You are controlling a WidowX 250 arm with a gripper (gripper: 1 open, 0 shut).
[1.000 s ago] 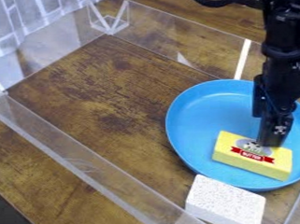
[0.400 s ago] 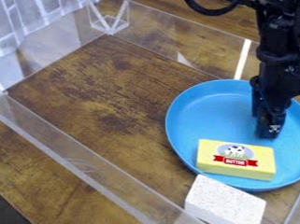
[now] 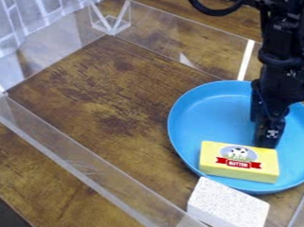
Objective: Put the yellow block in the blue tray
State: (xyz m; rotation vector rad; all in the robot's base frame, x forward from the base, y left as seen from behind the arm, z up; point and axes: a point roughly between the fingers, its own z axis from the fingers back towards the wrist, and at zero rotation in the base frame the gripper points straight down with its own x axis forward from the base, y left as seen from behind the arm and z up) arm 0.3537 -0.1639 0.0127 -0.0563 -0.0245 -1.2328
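Where the block is: We see the yellow block (image 3: 241, 162) lying flat inside the blue tray (image 3: 193, 114), near the front rim, with its red-and-white label facing up.

Where the fingers are: Our fingers (image 3: 269, 131) point down over the tray, just behind the block and a little to its right in the picture.

Which way the block lies from the fingers: It sits toward the front and a bit left of them, close by. We think there is a small gap between block and fingers, but the dark tips make that hard to be sure of.

Long way of the block: It runs left to right across the picture, with the right end dipping a little toward the front.

State of the fingers: They look close together and hold nothing.

How far along: We judge the job is about done, since the block rests in the tray on its own.

What the next move needs: We would go straight up, so the fingers do not bump the block on the way out.

Other things: A white speckled block (image 3: 227, 205) sits on the wooden tabletop (image 3: 103, 99) just outside the tray's front rim.
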